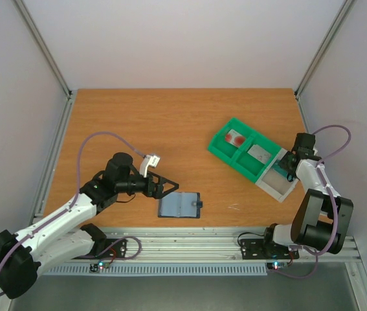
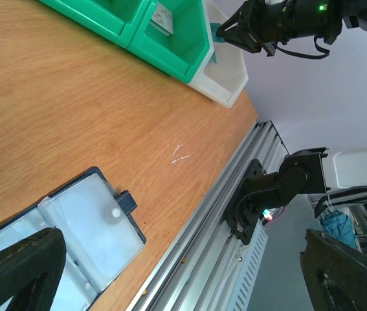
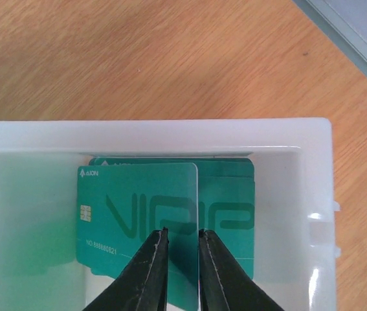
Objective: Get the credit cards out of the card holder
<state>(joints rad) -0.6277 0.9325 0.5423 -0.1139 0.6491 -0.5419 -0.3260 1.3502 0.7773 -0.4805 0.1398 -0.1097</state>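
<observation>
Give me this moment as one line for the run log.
left hand open near card holder | holder lying open | right hand opening at teal card in white bin

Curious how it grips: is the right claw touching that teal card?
Cannot tell. In the right wrist view the right gripper overlaps the teal card in the white bin; neither contact nor gap shows plainly.

White links; black joints; seemingly lilac cables.
</observation>
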